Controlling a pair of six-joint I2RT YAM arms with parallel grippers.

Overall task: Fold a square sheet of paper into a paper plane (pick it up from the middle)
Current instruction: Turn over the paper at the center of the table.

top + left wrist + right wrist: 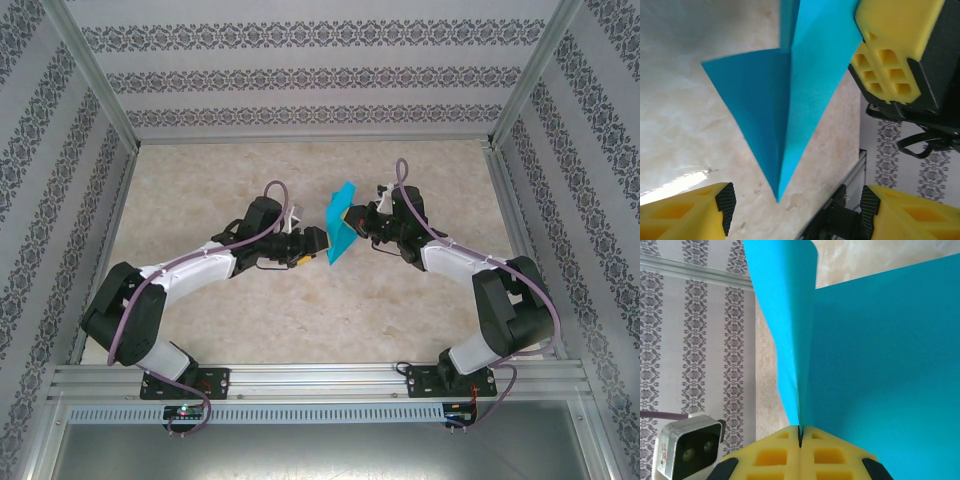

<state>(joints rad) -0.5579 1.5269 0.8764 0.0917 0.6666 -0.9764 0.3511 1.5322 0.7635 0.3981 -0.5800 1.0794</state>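
Teal-blue and sharply creased, the paper plane [790, 100] is up off the marbled tabletop [200, 180], roughly midway between the left and right edges and a shade toward the far edge. One crease runs down its middle to a narrow point, and a flap stands out to one side.

The right pincer [800, 450] has it: the yellow fingers are pressed tight together with the paper's folded edge pinched in the seam between them, and the rest of the sheet fans out above.

Now the left pincer [795, 212], coming in from the other side: jaws apart, gripping nothing. The plane's point aims into the gap between its two yellow fingers [685, 212] and touches neither one.

From above, the two pincers face each other with the plane between them.
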